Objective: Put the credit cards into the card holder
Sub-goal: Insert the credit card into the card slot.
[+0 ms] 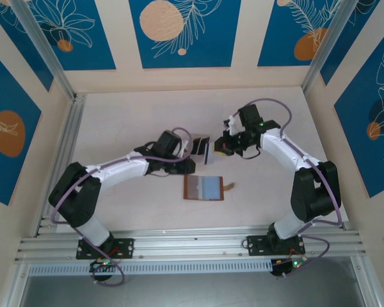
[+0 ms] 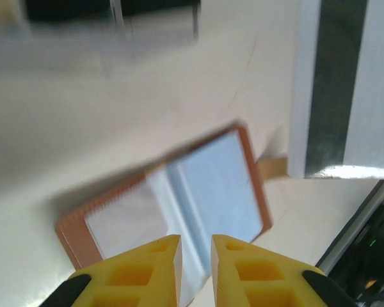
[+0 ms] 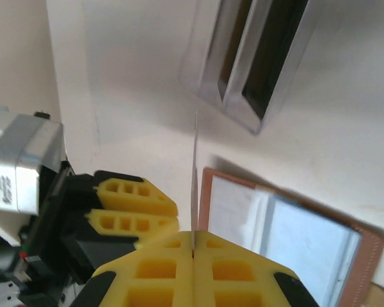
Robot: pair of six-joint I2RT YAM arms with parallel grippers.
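A card (image 3: 194, 166) is clamped edge-on in the right pincer (image 3: 193, 242), well up and behind the open holder (image 1: 203, 187) on the tabletop (image 1: 147, 115). The left pincer (image 2: 196, 248), slightly apart and empty, hangs over the holder. The card is judged thin, stiff, light and slick, and is best pinched at one short edge.

overhead, wrist close-ups; shared wallet (image 1: 203, 188)

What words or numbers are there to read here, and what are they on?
None of the text here can be read.
Grey metal block, right wrist view: a small dark mark, too small to read.
Credit card with the dark stripe: no print visible.
Card holder: no lettering visible.
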